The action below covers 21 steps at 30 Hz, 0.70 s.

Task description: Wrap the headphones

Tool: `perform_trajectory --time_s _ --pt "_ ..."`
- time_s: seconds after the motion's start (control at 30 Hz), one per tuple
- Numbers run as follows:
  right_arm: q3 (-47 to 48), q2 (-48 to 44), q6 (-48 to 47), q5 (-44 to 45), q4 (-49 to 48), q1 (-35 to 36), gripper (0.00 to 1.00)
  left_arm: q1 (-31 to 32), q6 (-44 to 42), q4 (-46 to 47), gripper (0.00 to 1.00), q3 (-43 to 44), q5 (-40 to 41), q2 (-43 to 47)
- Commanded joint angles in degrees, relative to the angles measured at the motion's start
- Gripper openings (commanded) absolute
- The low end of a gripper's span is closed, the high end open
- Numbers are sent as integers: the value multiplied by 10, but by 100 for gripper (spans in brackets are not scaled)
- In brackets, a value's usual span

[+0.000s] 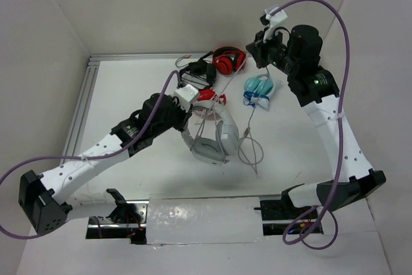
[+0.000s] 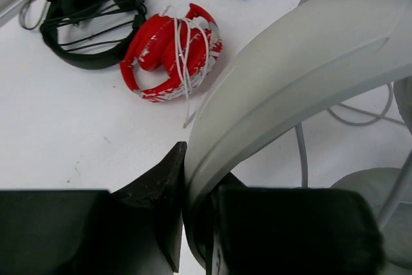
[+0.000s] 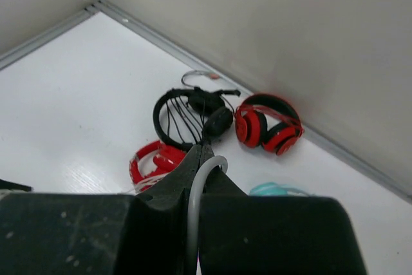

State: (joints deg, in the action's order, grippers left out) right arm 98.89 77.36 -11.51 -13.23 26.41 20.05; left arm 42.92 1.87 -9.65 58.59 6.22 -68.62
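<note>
Both claws clench: left claw (image 2: 196, 188) pins the headphones (image 1: 209, 149) steady by the headband (image 2: 302, 62), right claw (image 3: 207, 167) holds the cable (image 3: 192, 214) toward one o'clock, seemingly for winding.

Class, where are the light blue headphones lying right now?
In the top view, the light blue headphones lie right of centre on the table, just right of and nearer than the rear red headphones.
</note>
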Motion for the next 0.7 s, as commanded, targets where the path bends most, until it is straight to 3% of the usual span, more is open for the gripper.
perform_trajectory --time_s 0.0,0.07,0.2,0.3,0.47,0.67 --pt "-37 -21 -8 -65 -63 -38 0 15 19 7 0 6 34 48" --pt "-76 -26 -13 -93 -86 -63 0 33 12 9 0 3 39 72" --pt "-147 -6 -60 -207 -90 -70 0 71 -8 12 0 22 -35 115" --pt "-203 4 -45 -244 -132 -71 0 84 1 3 0 60 -31 124" --pt "-284 27 11 -365 -238 -51 2 97 29 -23 0 191 -56 116" --pt "-346 48 49 -357 -354 46 14 110 40 -75 0 354 -2 56"
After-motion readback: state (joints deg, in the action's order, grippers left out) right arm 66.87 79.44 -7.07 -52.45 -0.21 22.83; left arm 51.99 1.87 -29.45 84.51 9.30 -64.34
